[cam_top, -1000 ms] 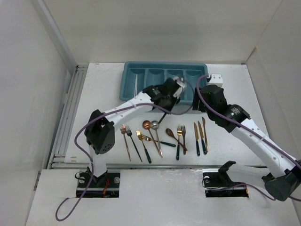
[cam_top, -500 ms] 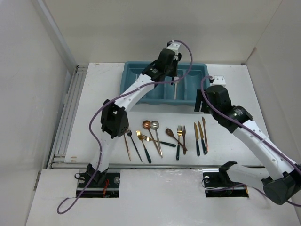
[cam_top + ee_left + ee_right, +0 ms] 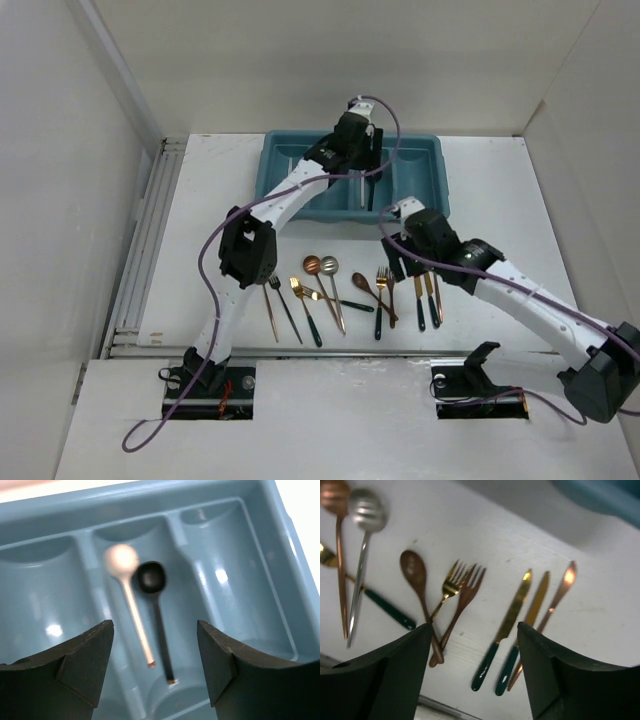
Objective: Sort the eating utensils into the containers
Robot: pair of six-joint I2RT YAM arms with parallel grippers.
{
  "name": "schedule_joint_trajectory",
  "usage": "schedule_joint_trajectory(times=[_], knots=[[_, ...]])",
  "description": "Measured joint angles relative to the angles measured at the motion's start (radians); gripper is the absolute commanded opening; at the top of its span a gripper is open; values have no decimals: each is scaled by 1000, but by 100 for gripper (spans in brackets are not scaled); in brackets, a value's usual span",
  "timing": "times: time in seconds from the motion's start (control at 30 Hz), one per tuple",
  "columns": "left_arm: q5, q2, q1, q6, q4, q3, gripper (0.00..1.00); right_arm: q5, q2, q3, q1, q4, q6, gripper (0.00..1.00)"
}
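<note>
Overhead, top view: teal tray (image 3: 272, 160) at the far side of the table (image 3: 200, 220). The left gripper (image 3: 366, 160) hangs above the tray's middle compartments. Loose utensils (image 3: 345, 290) lie in a row on the near side of the tray, and the right gripper (image 3: 397, 262) is over that row's right part, just short of the tray's near wall.

Left wrist view: fingers stand wide apart, holding nothing. A white spoon (image 3: 132, 610) and a black spoon (image 3: 157, 615) lie side by side in one tray compartment, below and between the fingers.

Right wrist view: fingers wide apart, empty. Beneath them lie a brown spoon (image 3: 415, 575), gold fork (image 3: 451, 582) and copper fork (image 3: 465, 595), crossed. Two dark-handled knives (image 3: 507, 625) and a copper knife (image 3: 557, 592) lie just beside them, nearer the tray corner.
</note>
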Motion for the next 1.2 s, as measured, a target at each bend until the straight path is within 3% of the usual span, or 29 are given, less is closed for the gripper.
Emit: schedule_joint_trajectory(times=[0.1,0.2,0.37,0.57,0.73,1.13,1.2], knots=[[0,-48,35,-14,-45,-3,65,-43,51,-27,81,12,-8,58],[-3,-122,77,-7,-85,-30,65,-69,134,-32,132,27,-7,58],[-17,-367,238,12,-126,-157,65,-78,281,-31,159,49,-16,57],[-43,-600,470,6,-146,-381,65,-85,420,-20,165,60,-25,54],[-21,-696,569,-8,-165,-557,65,-98,460,-20,171,64,-26,49],[63,-775,638,-18,-177,-653,65,-117,528,9,172,90,-24,1],[75,-787,645,-21,-177,-655,65,-112,530,19,172,81,-25,0]])
